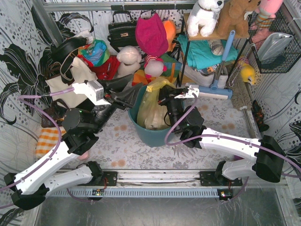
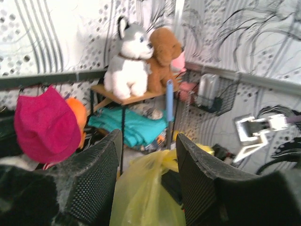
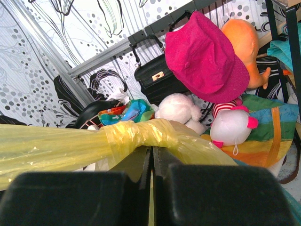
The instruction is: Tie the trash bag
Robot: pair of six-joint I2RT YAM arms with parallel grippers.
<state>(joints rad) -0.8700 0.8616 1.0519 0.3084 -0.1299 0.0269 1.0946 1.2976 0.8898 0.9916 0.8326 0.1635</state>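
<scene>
I see the left pincer (image 2: pixel 148 136) released, its two fingers (image 2: pixel 94 174) standing apart with a clear gap. The trash bag (image 3: pixel 131 134) lies just ahead of and below that gap, its yellow film rising between the two pads without visibly touching either. The right pincer (image 3: pixel 152 153) is clenched, pads pressed flat together. A twisted strip of the bag runs straight across its tips, and a sliver of yellow shows in the seam between the pads, so I read it as grasping the bag's edge.

From above, the bag sits in the teal bin (image 1: pixel 155 136), between the two pincers, with each tip right at its upper part. The film is thin, translucent yellow-green and wrinkled. To the left of the right pincer it spreads into a broad, glossy sheet. Over the tips it is wrung into a tight rope with spiral creases, and to the right it loosens again. Something pale shows faintly through the bag's body.

Both pincers have black pads. The left ones carry a fine grid texture and rough, crumbly edges. Beyond the right pincer hang a soft magenta hat (image 3: pixel 204 56) and a shiny black handbag (image 3: pixel 155 77).
</scene>
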